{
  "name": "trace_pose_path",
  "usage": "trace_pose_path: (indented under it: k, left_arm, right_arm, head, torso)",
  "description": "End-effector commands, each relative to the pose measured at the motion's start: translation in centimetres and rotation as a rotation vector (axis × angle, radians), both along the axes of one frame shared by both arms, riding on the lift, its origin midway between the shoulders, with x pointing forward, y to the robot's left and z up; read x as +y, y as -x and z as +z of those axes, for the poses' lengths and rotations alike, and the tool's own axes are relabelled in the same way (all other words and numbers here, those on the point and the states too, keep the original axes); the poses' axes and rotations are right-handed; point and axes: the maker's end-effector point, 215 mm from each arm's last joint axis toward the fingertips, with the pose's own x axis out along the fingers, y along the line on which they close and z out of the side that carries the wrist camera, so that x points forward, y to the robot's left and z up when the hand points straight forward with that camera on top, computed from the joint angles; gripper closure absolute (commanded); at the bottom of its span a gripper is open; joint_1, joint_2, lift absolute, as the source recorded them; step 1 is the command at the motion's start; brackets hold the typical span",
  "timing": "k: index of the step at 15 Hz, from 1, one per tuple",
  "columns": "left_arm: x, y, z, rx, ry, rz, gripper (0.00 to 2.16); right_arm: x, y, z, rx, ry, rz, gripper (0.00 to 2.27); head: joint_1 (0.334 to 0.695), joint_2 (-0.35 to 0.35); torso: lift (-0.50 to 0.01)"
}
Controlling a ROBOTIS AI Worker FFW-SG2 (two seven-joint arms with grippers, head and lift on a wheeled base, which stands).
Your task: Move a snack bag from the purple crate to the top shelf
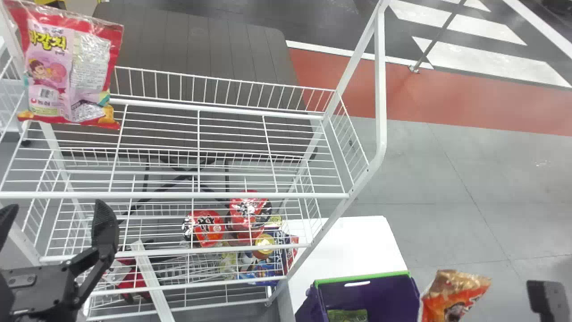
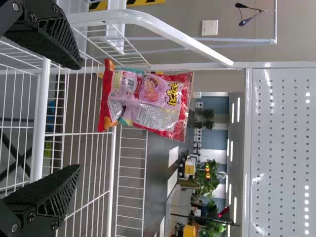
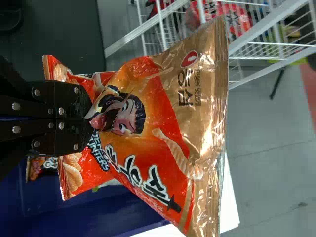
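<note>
Head view: purple crate (image 1: 384, 293) partly offscreen

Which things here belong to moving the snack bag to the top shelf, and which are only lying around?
For the job:
- orange snack bag
- right gripper, closed on it
- purple crate
- top shelf

Only lying around:
- pink and red snack bag, already on the top shelf
- red round packs, lower down in the rack

Dark slatted table (image 1: 201, 49), round red packs (image 1: 208, 227), green plants (image 2: 209, 178) farther off
</note>
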Motion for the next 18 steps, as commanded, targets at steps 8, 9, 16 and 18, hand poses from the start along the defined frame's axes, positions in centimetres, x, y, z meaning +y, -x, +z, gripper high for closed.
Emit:
trace_pose_path:
  k: [8, 9, 16, 18]
  left_arm:
    - [-0.6, 0.1, -0.5, 0.016, -0.023, -0.019, 0.11]
    - [-0.5, 0.2, -0.5, 0.015, -0.024, -0.019, 0.11]
    - [-0.5, 0.5, -1.2, 0.027, -0.029, -0.022, 0.1]
    - [-0.9, 0.6, -1.4, 0.031, -0.026, -0.027, 0.1]
  right_arm:
    - [8.3, -10.4, 14.3, -0.3, -0.099, -0.037, 1.66]
    - [9.8, -11.2, 15.0, -0.305, -0.118, -0.038, 1.66]
    - [16.4, -18.0, 21.5, -0.474, -0.151, 0.087, 1.66]
    - [18.1, -19.0, 22.3, -0.492, -0.15, 0.127, 1.66]
  head:
    - [0.695, -0.35]
    - [0.695, -0.35]
    - [0.695, -0.35]
    - [0.695, -0.324]
  torso:
    - [0.0]
    - [0.0]
    - [0.0]
    - [0.0]
